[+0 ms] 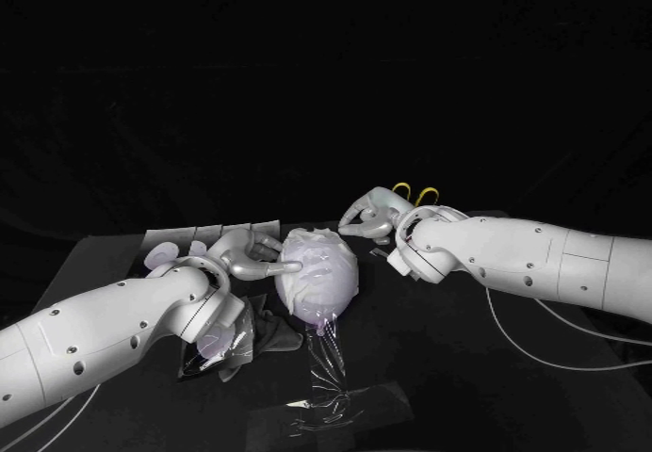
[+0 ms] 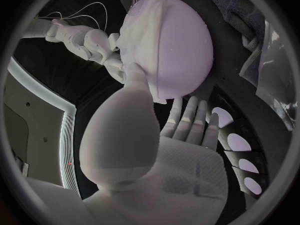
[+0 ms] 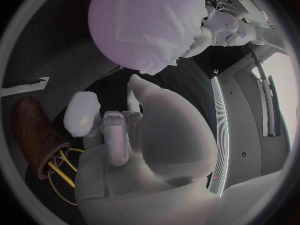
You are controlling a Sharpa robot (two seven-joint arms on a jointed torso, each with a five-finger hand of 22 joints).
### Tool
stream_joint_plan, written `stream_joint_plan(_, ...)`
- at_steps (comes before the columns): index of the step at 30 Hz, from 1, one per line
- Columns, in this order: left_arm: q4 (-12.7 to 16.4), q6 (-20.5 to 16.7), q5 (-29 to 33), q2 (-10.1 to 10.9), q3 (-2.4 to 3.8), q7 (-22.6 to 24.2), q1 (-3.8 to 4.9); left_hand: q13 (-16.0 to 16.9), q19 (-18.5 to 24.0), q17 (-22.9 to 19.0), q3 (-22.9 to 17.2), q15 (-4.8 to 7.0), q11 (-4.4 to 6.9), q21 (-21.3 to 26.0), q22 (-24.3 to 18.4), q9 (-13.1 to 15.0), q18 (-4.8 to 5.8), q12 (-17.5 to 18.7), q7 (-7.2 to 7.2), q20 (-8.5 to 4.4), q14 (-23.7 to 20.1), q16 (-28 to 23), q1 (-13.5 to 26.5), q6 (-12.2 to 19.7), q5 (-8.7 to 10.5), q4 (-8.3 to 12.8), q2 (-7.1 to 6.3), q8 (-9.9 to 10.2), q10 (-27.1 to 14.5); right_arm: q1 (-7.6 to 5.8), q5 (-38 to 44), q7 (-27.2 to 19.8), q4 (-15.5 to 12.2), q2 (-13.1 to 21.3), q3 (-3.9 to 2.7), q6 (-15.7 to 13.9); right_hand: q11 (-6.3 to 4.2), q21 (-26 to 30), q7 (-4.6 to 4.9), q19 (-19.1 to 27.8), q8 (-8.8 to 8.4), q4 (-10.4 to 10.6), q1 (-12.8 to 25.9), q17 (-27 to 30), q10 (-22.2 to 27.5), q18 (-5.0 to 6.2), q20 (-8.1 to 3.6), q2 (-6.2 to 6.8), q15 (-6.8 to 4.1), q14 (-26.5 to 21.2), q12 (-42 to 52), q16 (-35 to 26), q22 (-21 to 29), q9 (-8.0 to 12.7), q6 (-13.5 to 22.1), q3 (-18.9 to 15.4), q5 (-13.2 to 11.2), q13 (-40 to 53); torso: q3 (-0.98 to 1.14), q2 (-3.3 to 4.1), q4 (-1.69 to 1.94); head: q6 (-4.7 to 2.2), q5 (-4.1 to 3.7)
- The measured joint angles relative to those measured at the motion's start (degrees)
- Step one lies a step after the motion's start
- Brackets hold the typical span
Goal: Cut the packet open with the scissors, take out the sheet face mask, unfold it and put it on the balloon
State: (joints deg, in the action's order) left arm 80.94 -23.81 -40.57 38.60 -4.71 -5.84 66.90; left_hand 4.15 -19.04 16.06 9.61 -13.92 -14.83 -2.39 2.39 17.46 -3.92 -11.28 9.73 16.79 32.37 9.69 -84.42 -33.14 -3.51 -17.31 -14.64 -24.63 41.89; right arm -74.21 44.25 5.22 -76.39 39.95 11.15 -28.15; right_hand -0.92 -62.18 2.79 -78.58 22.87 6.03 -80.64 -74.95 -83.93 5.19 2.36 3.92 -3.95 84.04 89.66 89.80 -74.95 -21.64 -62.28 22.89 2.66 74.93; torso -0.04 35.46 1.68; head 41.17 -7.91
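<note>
A pale balloon [image 1: 322, 275] lies at the table's middle with the white sheet mask [image 1: 316, 247] draped over its far end. My left hand [image 1: 249, 256] is against the balloon's left side, fingers apart, one fingertip touching it. In the left wrist view the mask [image 2: 140, 30] covers part of the balloon [image 2: 181, 50], just beyond my fingers [image 2: 187, 120]. My right hand [image 1: 369, 218] sits at the balloon's far right, holding nothing; in the right wrist view its fingers [image 3: 115, 130] stand short of the balloon [image 3: 144, 22]. The yellow-handled scissors [image 1: 415, 194] stand behind it in a brown holder [image 3: 34, 135].
Crumpled clear packet film [image 1: 323, 391] lies near the front edge. More film [image 1: 221, 353] and a dark cloth [image 1: 279, 334] sit beside my left arm. Pale upright panels [image 1: 203, 234] stand at the back left.
</note>
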Motion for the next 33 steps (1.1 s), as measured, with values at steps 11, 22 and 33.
stream_joint_plan(11,0.0,0.1,0.2,0.0,0.0,0.0,0.01,0.0,0.0,0.0,0.0,0.0,0.0,0.0,0.0,0.1,0.01,0.0,0.0,0.0,0.0,0.0,0.2,0.0,0.0,0.0,0.23,0.0,0.0,-0.01,-2.1,-0.5,-0.4,0.1,0.0,0.2,2.52,1.3,3.64,0.5,-4.52,5.8,8.4,0.0,0.0,-0.38,0.61,1.78,1.78,-0.1,0.1,0.0,0.0,-6.7,7.7,-3.4,0.1,0.0,0.0,0.05,-0.01,-0.21,0.08)
stream_joint_plan(22,0.0,0.2,0.3,0.1,0.0,-0.1,0.02,0.0,0.2,0.0,-0.3,0.0,0.0,0.0,0.0,0.0,0.0,0.0,0.0,-0.21,0.0,0.0,0.2,0.0,0.0,0.0,0.22,-0.3,0.0,-0.02,-5.0,-1.6,-0.4,-0.8,0.0,3.5,3.53,0.9,4.75,0.0,-7.58,9.5,9.7,0.1,0.0,-0.41,1.85,2.46,2.84,-0.1,0.1,-0.2,0.0,-4.9,8.9,-7.1,0.1,0.0,0.03,0.1,-0.03,-0.23,0.07)
stream_joint_plan(33,0.0,0.3,0.3,0.0,0.01,-0.2,0.03,0.0,0.2,0.0,-0.3,0.0,0.0,0.0,0.0,0.0,0.0,0.0,0.0,-0.2,0.0,0.0,0.2,0.0,0.0,0.0,0.22,-0.3,0.0,-0.07,-5.0,-0.9,0.3,-2.0,-0.04,6.3,3.54,0.9,4.75,0.1,-8.26,9.5,8.2,0.0,0.0,-0.41,2.19,1.97,2.84,-0.1,0.0,0.0,0.0,-4.3,8.9,-8.3,0.1,0.0,-0.01,0.13,-0.01,-0.21,-0.01)
